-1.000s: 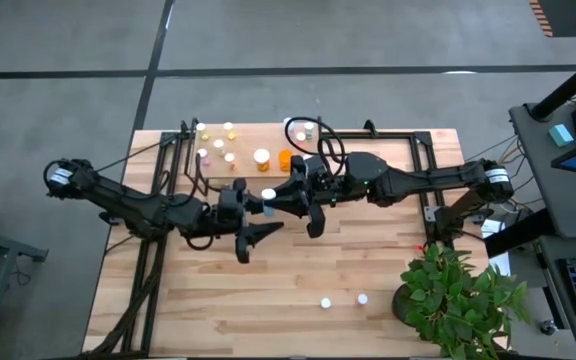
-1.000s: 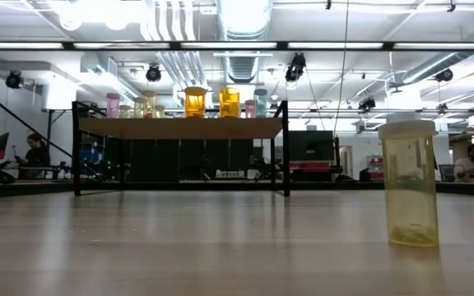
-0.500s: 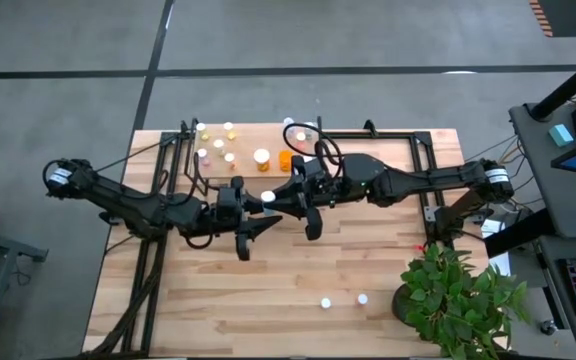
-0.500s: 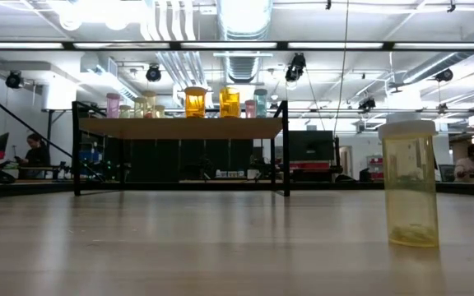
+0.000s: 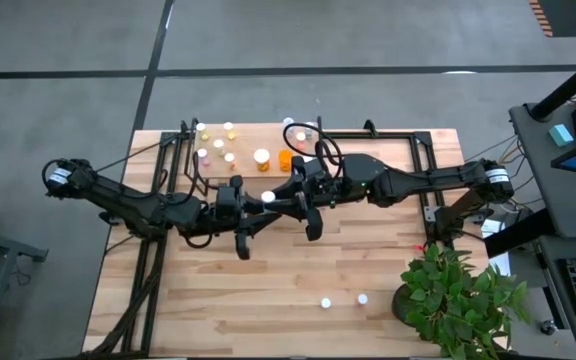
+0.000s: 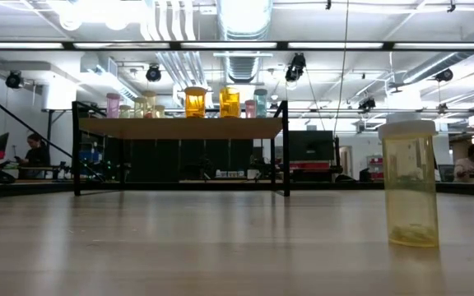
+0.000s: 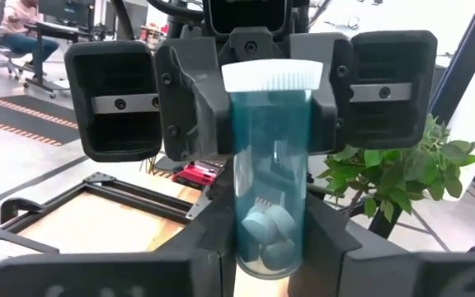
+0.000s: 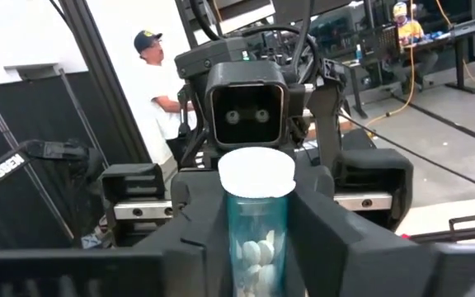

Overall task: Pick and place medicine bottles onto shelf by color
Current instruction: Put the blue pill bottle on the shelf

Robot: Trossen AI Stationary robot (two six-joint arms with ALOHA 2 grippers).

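since a second ago, left gripper (image 5: 253, 226) has narrowed around the blue bottle (image 5: 267, 197). bottle stands upright, white cap up, pinched by right gripper (image 5: 298, 207) too.

Left gripper (image 5: 255, 215): fingers drawn in from a wide spread to close on the blue medicine bottle (image 5: 267, 197), shifted slightly toward the right gripper (image 5: 290, 197), which grips the same bottle

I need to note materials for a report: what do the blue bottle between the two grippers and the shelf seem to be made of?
The blue bottle looks like translucent tinted plastic: pale tablets show through its smooth wall, and its white cap is ribbed and opaque. The shelf seems to be a matte light-wood board on thin black legs, probably metal.
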